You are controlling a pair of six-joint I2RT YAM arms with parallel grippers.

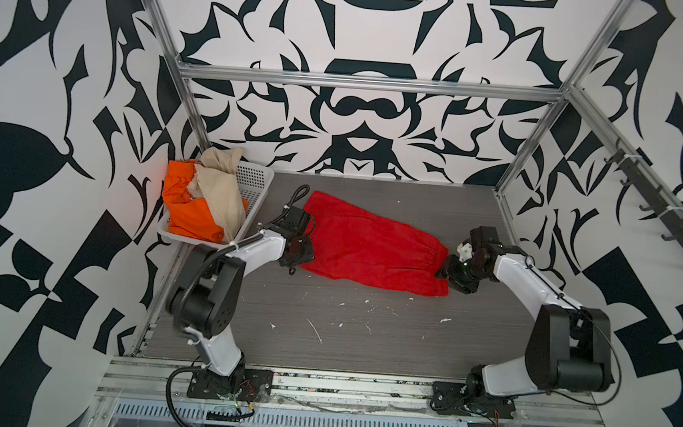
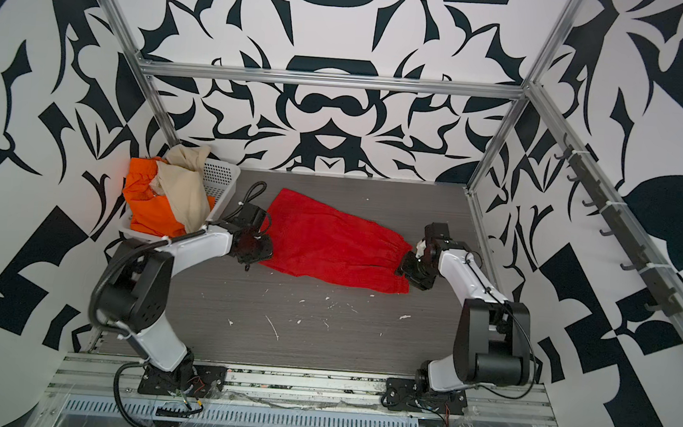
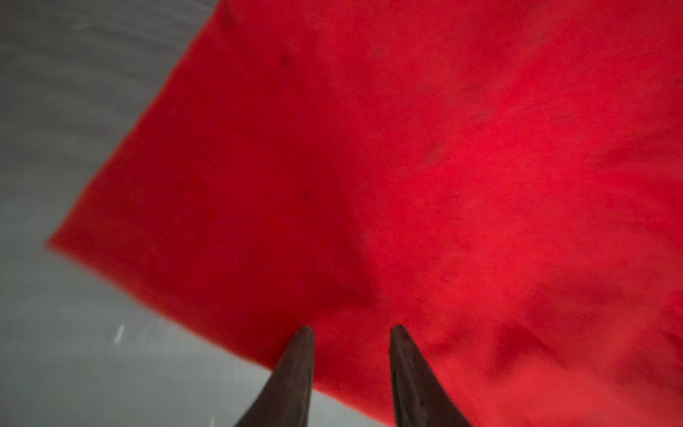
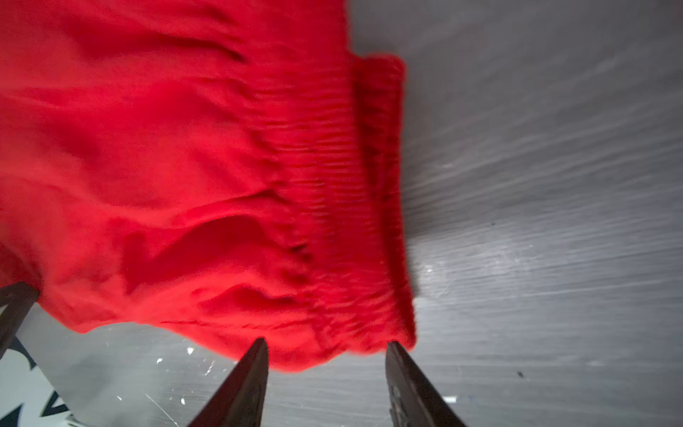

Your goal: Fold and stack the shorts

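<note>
At the far-left corner of the grey table, a white perforated basket holds two pairs waiting their turn: the orange shorts bunched low against its near wall, and the beige shorts draped over them and spilling across the rim. Just beside the basket, the left gripper is poised over the left edge of the red shorts. In its wrist view the two dark fingers stand apart, with their tips over the cloth and nothing pinched between them. The red shorts lie spread flat across the middle of the table in both top views, running at a slant from the far left toward the near right – clear of the basket and only lightly wrinkled. At their right end sits the gathered elastic waistband, and there the right gripper waits with its jaws also parted, the tips right at the band's corner; the fabric bulges between them – unclamped.
</note>
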